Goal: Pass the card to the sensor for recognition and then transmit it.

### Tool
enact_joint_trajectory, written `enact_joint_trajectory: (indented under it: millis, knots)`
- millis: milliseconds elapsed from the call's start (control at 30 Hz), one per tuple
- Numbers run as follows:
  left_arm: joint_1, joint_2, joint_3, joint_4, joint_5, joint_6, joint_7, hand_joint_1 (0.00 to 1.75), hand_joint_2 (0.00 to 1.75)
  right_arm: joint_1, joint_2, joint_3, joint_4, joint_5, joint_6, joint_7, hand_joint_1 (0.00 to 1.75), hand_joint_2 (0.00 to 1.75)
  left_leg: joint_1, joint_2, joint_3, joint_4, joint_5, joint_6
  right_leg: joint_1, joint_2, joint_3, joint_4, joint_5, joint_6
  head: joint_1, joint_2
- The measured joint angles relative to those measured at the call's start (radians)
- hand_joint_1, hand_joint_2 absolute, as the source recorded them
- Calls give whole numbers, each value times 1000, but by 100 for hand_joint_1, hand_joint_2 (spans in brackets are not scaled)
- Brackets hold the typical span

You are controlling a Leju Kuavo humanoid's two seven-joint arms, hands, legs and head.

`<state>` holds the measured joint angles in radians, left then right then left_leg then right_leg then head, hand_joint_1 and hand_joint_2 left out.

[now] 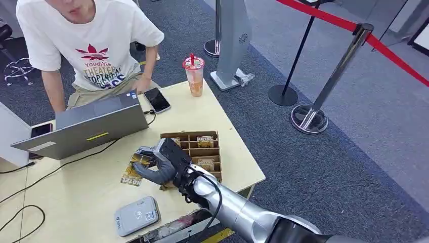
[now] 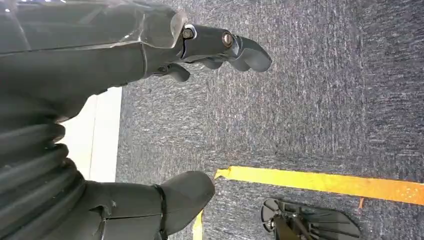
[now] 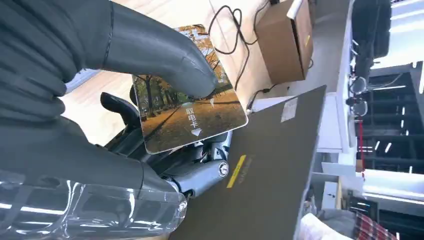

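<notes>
Right hand: thumb and fingers pinch the card.
Card: glossy autumn-tree photo, Chinese print, held above table.
Box: cardboard, beside hand; cards read "HOTEL".
Left hand: fingers apart, empty.

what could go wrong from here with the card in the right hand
The card sits between the thumb and fingers of the right hand, so it might slip on the way to the grey sensor. The laptop stands close beside the hand, so a wide swing could clip it.
</notes>
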<state>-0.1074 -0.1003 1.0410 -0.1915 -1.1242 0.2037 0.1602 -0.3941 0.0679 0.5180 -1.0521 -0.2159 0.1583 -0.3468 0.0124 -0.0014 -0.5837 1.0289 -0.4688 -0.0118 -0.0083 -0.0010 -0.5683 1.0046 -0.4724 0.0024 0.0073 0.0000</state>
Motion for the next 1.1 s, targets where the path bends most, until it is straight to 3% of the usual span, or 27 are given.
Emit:
enact_joint_trajectory:
  millis: [433,833,1100]
  knots:
    - [1,-4,3,0,8,2,0,0,175,-14,0,-2,-74,37,-10,7,175,175,0,0,-1,0,0,0,0,0,0,0,0,0,0,0]
    - [-4,-16,3,0,-10,6,-5,0,175,-200,19,-34,-28,120,-80,18,175,175,0,0,0,0,1,0,0,0,0,0,1,0,0,0]
    - [-4,-21,2,0,-10,6,-6,0,175,-257,27,-47,37,181,-129,-1,175,175,0,0,-1,0,1,0,0,0,0,0,1,0,0,0]
